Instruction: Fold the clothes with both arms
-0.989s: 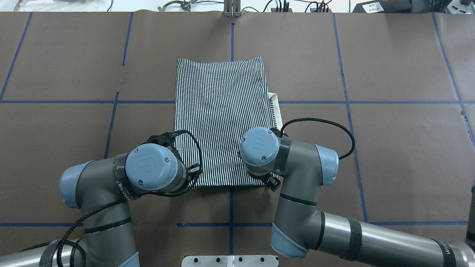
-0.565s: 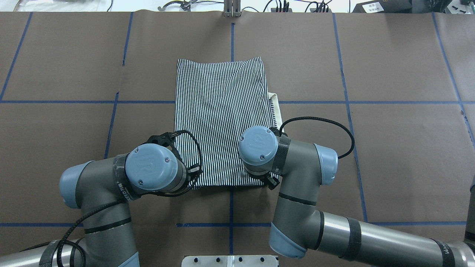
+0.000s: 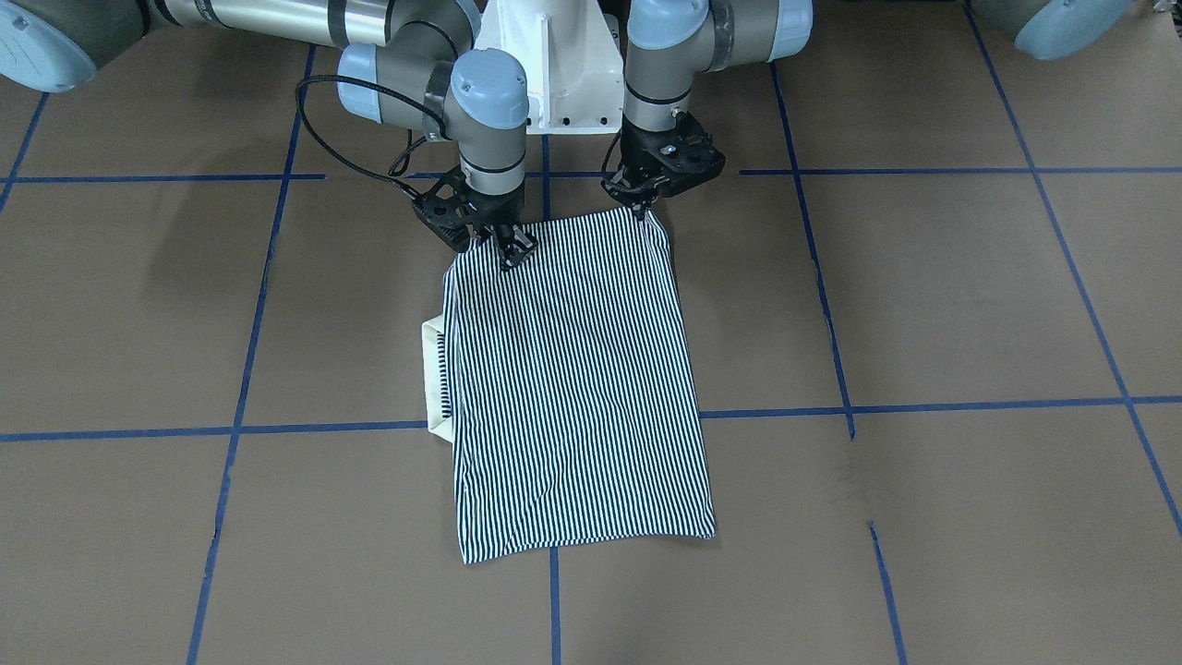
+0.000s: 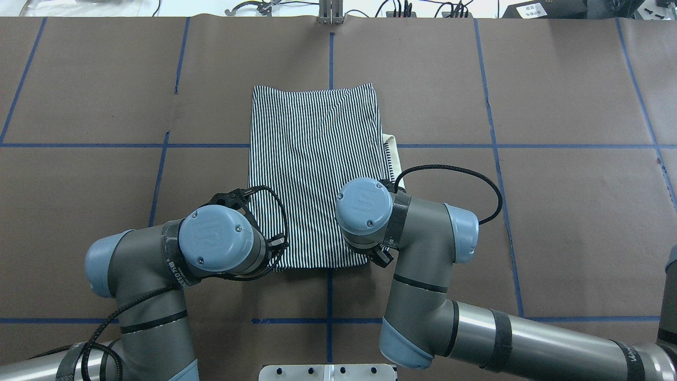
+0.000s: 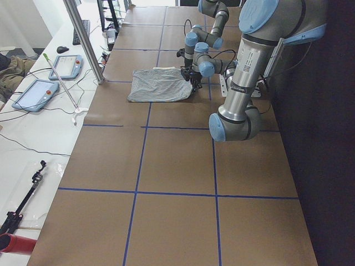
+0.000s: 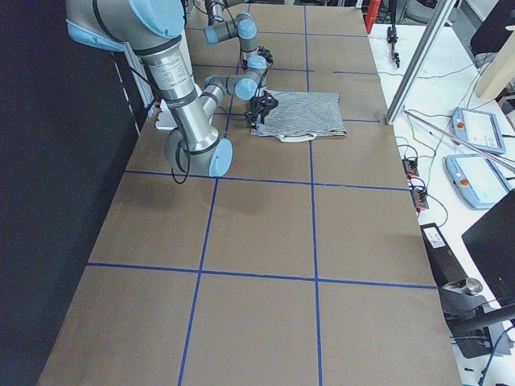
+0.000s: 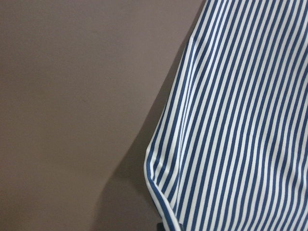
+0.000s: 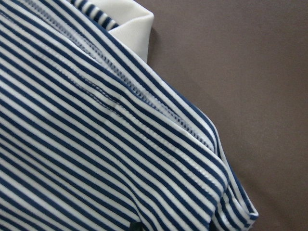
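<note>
The striped polo shirt point(image 3: 572, 388) lies folded into a rectangle in the middle of the brown table point(image 4: 555, 211), back side up. Its cream collar point(image 3: 432, 369) pokes out at one long edge. It also shows in the overhead view point(image 4: 317, 159). My left gripper point(image 3: 644, 211) is shut on the shirt's near corner on its side. My right gripper point(image 3: 510, 254) is closing on the other near corner. The left wrist view shows raised striped cloth point(image 7: 240, 120). The right wrist view shows a stitched hem point(image 8: 96, 144) and the collar tip point(image 8: 132, 26).
The white pedestal point(image 3: 554, 74) stands behind the shirt's near edge. Blue tape lines point(image 4: 328, 320) grid the table. A metal post point(image 5: 86, 41) and two tablets point(image 5: 39, 94) stand at the far side. Bare brown table point(image 4: 555, 211) lies left and right of the shirt.
My right gripper has barely moved, but it was open and is now closing at its shirt corner. My left arm has not moved.
</note>
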Action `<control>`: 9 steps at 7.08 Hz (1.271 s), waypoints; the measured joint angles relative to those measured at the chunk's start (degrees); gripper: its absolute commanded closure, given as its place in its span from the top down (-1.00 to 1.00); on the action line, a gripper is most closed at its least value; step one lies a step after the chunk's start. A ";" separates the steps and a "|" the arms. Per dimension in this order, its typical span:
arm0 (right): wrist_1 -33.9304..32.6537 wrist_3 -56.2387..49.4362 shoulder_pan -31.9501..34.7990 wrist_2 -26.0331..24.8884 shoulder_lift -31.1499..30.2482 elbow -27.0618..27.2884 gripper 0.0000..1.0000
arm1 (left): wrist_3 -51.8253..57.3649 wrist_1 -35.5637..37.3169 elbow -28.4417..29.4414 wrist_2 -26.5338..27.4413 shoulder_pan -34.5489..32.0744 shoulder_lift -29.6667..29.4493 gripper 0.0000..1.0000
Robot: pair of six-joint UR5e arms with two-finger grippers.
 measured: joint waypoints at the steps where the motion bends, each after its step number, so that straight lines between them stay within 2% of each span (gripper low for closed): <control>1: 0.03 -0.02 0.02 -0.11 0.18 0.05 -1.00 | 0.02 -0.02 0.02 0.00 0.00 0.00 -1.00; 6: 0.35 -0.13 0.27 0.15 0.11 1.26 -1.00 | 0.11 0.15 -1.12 -0.22 0.22 0.37 -1.00; 9: -0.45 0.27 -1.87 3.55 -2.93 8.24 -1.00 | -0.34 2.59 -7.50 -0.81 4.86 1.78 -1.00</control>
